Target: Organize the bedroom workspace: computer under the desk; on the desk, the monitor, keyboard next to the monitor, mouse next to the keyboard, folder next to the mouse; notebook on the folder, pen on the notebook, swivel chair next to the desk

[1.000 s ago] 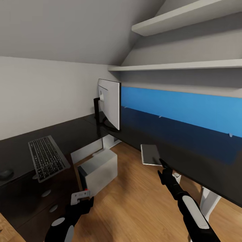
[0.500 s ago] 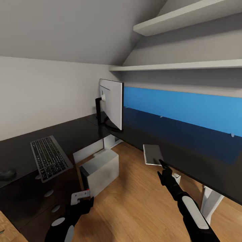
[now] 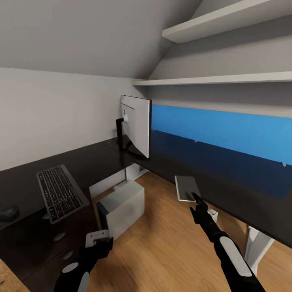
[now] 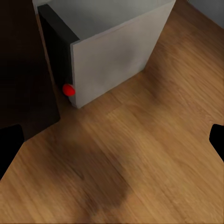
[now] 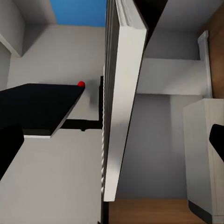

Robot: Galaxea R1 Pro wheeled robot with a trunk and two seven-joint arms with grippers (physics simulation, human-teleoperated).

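- Right gripper [image 3: 197, 201] is open around the thin grey rectangular notebook [image 3: 188, 188], not yet gripping it; the book sticks up and away from the fingers, out toward 12 o'clock, in front of the front edge of the long black-topped desk [image 3: 243, 190].
- Notebook's long axis runs roughly along the line of the gripper; in the right wrist view it shows edge-on [image 5: 116, 102].
- Left gripper [image 3: 98, 239] hangs low at 7 o'clock, fingers apart, nothing between them; it points at the wood floor [image 4: 140, 163] just beside the boxy light grey computer tower [image 3: 121, 207].
- Slim black-keyed keyboard [image 3: 61, 192] lies on the desk's left wing at 9 o'clock, small black mouse [image 3: 8, 212] further left.
- Large thin monitor [image 3: 136, 125] stands in the desk corner at 11 o'clock.
- Judgement: drop zone is by the mouse, so the notebook must travel left across the tower; the right arm is at it, though the left arm is nearer that side.
- Blue folder not visible.
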